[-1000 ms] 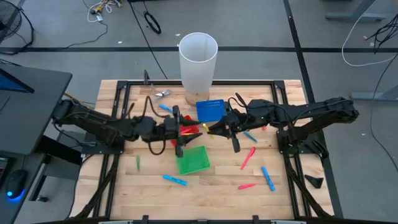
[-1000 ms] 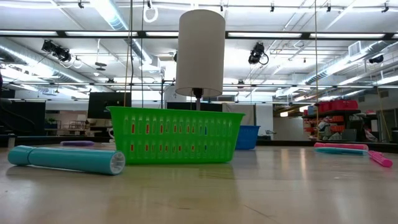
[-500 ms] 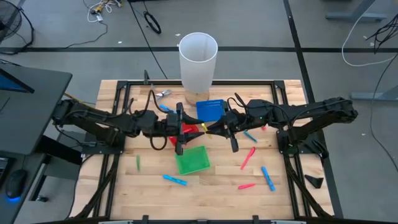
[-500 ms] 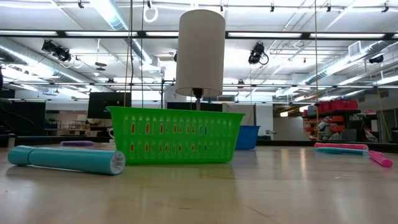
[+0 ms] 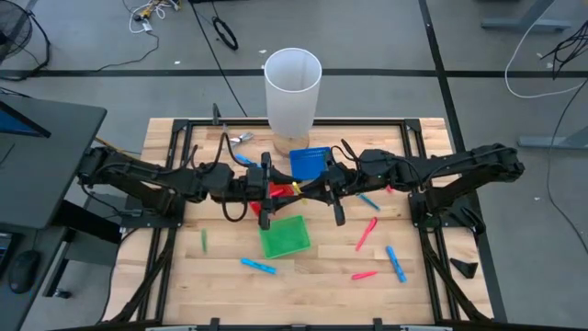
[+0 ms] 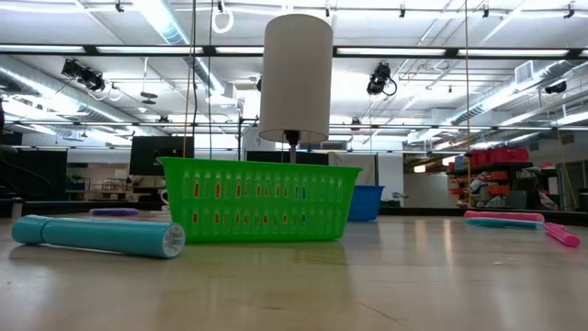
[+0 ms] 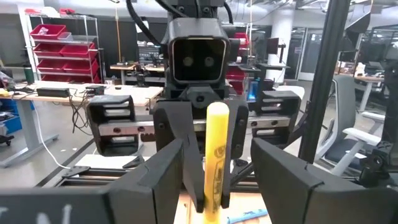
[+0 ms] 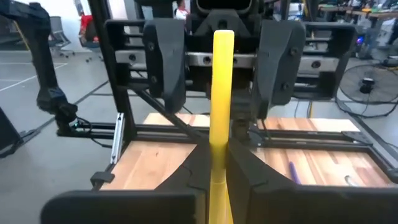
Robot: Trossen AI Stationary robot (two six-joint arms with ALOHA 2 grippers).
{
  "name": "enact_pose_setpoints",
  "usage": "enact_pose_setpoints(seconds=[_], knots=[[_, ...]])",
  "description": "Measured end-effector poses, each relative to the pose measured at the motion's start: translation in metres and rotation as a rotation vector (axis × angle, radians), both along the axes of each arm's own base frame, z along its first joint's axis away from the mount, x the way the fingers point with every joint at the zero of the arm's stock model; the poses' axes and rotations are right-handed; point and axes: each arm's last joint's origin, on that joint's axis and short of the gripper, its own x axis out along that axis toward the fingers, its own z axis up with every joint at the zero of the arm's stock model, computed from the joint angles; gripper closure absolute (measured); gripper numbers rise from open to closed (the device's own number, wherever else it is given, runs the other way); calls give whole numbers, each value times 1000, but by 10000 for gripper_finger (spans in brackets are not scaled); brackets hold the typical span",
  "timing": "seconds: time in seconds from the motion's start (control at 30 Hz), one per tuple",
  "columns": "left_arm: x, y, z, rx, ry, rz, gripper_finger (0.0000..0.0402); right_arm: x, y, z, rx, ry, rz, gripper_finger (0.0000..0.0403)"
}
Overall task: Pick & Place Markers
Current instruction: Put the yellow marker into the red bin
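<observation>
My right gripper (image 5: 317,188) is shut on a yellow marker (image 5: 296,187) over the red basket (image 5: 278,196), mid-table. My left gripper (image 5: 273,188) faces it, open. In the right wrist view the left gripper's fingers (image 8: 165,59) stand on either side of the marker's free end (image 8: 223,37), apart from it. Other markers lie flat on the wood: pink (image 5: 367,232), blue (image 5: 395,263), blue (image 5: 259,266), green (image 5: 204,239). The low view shows a teal marker (image 6: 96,234) lying near the green basket (image 6: 259,199). My right gripper pinches the yellow marker between its two fingers (image 8: 198,171). The fingers come level from the table's right and cross the marker. It is lifted clear, about upright, and its free end (image 7: 217,115) points up.
A tall white cylinder (image 5: 293,87) stands at the far edge, with the blue basket (image 5: 310,162) just in front of it. The green basket (image 5: 283,236) sits nearer. A small metal clip (image 5: 241,138) lies far left. Bare wood shows along the near edge.
My right gripper has carried the yellow marker toward the table's left, closing on my left gripper, which shifted slightly toward the right. The marker now stands between the left gripper's open fingers.
</observation>
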Motion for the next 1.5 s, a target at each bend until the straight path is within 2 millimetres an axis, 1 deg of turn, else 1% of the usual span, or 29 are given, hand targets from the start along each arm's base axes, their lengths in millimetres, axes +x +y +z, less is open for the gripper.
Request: enact_pose_setpoints(seconds=[0.13,0.23,0.3,0.5,0.57,0.73,0.8,0.9,1.03,1.2,1.33,1.5], knots=[[0,0,-1,1,8,-1,211,0,0,1,1,-14,-1,375],[0,0,-1,1,8,0,230,0,0,2,7,-14,-1,375],[0,-1,-1,0,8,-1,253,0,0,2,9,-14,0,375],[0,0,-1,-56,6,-3,344,0,0,2,13,-13,0,375],[0,0,-1,-56,6,-1,367,0,0,2,15,-12,1,375],[0,0,-1,-74,6,-2,370,0,0,2,15,-12,0,369],[0,0,-1,-76,5,14,370,0,0,1,12,-12,0,356],[0,1,-1,-86,3,44,370,-4,-1,2,5,10,0,323],[0,1,-2,-84,12,53,370,-18,-2,9,-2,32,13,266],[0,2,-11,-121,100,88,370,-40,-4,15,-51,91,19,208],[0,3,-21,-167,196,105,370,-57,-7,19,-56,132,10,184],[-2,11,-34,-233,318,161,370,-70,-8,24,-54,139,10,176]])
